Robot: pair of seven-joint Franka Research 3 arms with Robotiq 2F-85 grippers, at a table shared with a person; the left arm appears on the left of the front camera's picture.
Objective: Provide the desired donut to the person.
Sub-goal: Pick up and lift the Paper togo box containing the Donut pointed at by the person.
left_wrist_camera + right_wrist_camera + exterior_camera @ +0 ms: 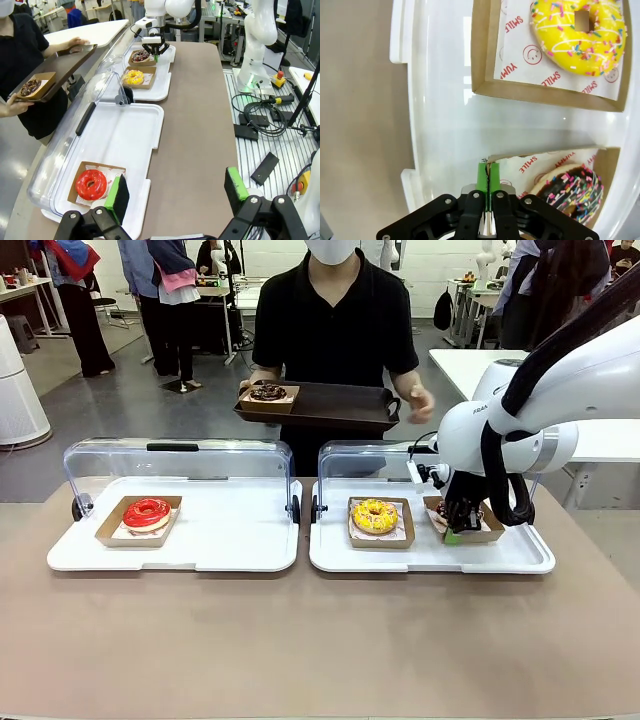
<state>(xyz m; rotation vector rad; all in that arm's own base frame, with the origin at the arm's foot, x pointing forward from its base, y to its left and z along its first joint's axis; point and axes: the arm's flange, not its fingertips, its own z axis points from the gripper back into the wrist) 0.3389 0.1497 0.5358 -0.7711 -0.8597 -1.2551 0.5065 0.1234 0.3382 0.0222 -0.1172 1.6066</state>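
Cardboard box [609, 167] of the chocolate donut [570, 190] is pinched at its edge by the right claw [487, 172]. Left claw [176, 189] gapes wide near the red donut [91, 184]

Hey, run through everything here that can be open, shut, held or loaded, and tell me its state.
Left case lid, open, raised.
Right case lid, open, raised.
Left gripper, open, holding nothing.
Right gripper, shut on cardboard donut tray edge.
Brown tray, held by the person, carrying one chocolate donut.
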